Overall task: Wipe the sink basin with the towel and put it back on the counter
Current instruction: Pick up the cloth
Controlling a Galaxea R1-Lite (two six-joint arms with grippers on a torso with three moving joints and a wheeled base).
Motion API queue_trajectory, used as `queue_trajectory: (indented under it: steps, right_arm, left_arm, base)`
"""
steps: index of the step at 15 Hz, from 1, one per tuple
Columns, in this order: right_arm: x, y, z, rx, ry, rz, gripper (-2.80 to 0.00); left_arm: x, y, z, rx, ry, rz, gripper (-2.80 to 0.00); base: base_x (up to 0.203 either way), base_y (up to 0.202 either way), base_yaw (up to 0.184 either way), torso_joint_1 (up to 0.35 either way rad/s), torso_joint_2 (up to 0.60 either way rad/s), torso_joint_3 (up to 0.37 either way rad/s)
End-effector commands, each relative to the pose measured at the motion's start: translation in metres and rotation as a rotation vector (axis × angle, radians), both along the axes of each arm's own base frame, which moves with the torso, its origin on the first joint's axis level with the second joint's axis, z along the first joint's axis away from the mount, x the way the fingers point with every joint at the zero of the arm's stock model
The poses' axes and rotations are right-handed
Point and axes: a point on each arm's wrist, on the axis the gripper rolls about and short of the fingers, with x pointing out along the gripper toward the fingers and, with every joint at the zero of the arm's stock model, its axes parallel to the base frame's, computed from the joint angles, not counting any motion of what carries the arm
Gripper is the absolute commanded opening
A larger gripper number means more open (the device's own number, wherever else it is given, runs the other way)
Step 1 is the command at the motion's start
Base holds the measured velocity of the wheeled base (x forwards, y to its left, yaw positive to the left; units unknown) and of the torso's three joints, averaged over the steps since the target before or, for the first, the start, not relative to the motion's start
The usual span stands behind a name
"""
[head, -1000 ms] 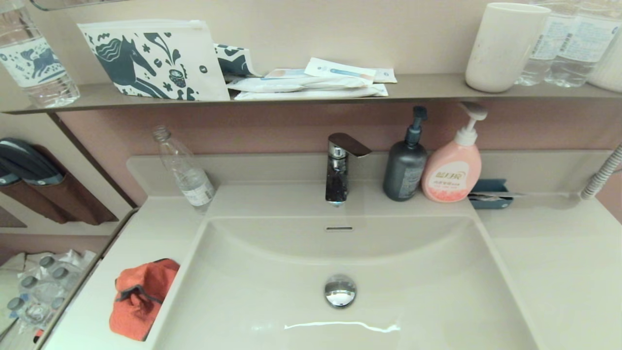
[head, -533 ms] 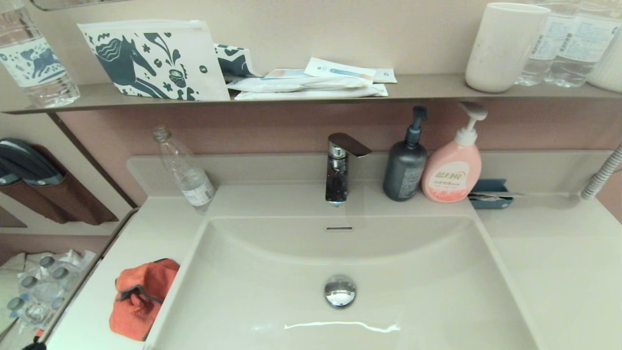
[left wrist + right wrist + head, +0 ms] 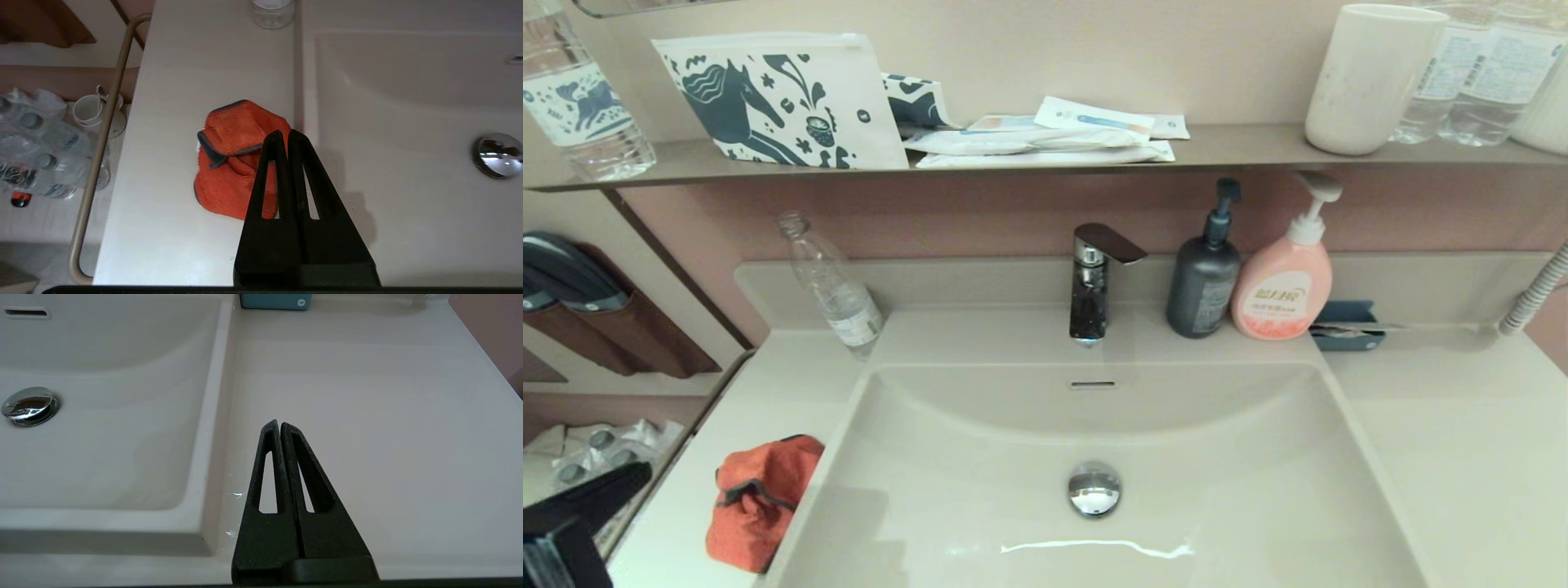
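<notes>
The towel (image 3: 760, 502) lies crumpled at the lower left of the head view, on the bench (image 3: 784, 384) just beside the left rim of the sink basin (image 3: 1225, 457), its right edge touching or slightly overhanging that rim; no wiping has begun, judging by the cloth lying untouched. The left pincer (image 3: 284, 136) appears above the towel in the left wrist view, its two black fingers clenched together and holding nothing; in the head view only a dark part of that arm shows at the lower left corner. The right pincer (image 3: 278, 425) is likewise clenched and empty, parked over the bare bench to the right of the basin.

The towel looks soft, light and limp; it should bunch and drape rather than hold a shape, and it is unlikely to slip or break. A good hold would be the raised fold near the grey trim (image 3: 229, 152) in the middle of the heap, where the cloth stands up from the bench; the pincer would first need to open, then close on that ridge so several layers are caught together.
</notes>
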Motion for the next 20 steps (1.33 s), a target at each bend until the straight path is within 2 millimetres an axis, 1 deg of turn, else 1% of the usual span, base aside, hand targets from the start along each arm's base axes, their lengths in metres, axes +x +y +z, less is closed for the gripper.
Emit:
queue_trajectory:
  steps: [1,6,7,11,20]
  right_arm:
    - [0.000,0.000,0.000,-0.001,0.001,0.001,-2.80]
    - [0.000,0.000,0.000,-0.001,0.001,0.001,-2.80]
    - [0.000,0.000,0.000,-0.001,0.001,0.001,-2.80]
    - [0.000,0.000,0.000,-0.001,0.001,0.001,-2.80]
    - [0.000,0.000,0.000,-0.001,0.001,0.001,-2.80]
  left_arm:
    - [0.020,0.006,-0.003,0.004,0.083,0.053,-2.80]
    - [0.027,0.008,-0.006,0.008,0.117,0.059,-2.80]
    - [0.027,0.008,-0.006,0.009,0.118,0.059,0.00]
    - [0.030,0.009,-0.007,0.017,0.134,0.065,0.00]
    - [0.045,0.018,-0.018,0.023,0.231,0.112,0.00]
  base:
    - [0.000,0.000,0.000,0.000,0.00,0.000]
    - [0.000,0.000,0.000,0.000,0.00,0.000]
    - [0.000,0.000,0.000,0.000,0.00,0.000]
    - [0.000,0.000,0.000,0.000,0.00,0.000]
    - [0.000,0.000,0.000,0.000,0.00,0.000]
